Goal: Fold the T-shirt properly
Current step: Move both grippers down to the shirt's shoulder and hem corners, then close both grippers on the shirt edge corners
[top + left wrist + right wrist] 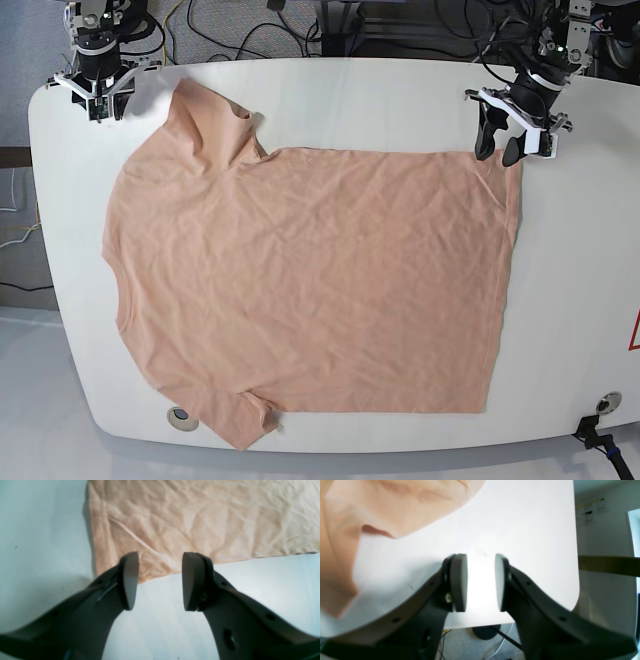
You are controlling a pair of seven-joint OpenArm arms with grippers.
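Observation:
The peach T-shirt point(300, 270) lies spread flat and wrinkled on the white table point(570, 330), neck end to the left and hem to the right. My left gripper point(498, 148) is open at the hem's far right corner. In the left wrist view its pads straddle that corner of the T-shirt point(200, 517), and the left gripper point(160, 557) holds nothing. My right gripper point(100, 103) is open at the table's far left corner, just left of the far sleeve point(205, 115). In the right wrist view the right gripper point(480, 557) hangs over bare table, with the T-shirt's sleeve point(395, 505) at upper left.
Round holes sit in the table near its front edge, one at the left point(180, 415) and one at the right point(603, 403). Black cables point(330, 30) run behind the table's far edge. The rounded table corner point(572, 600) drops off right of the right gripper.

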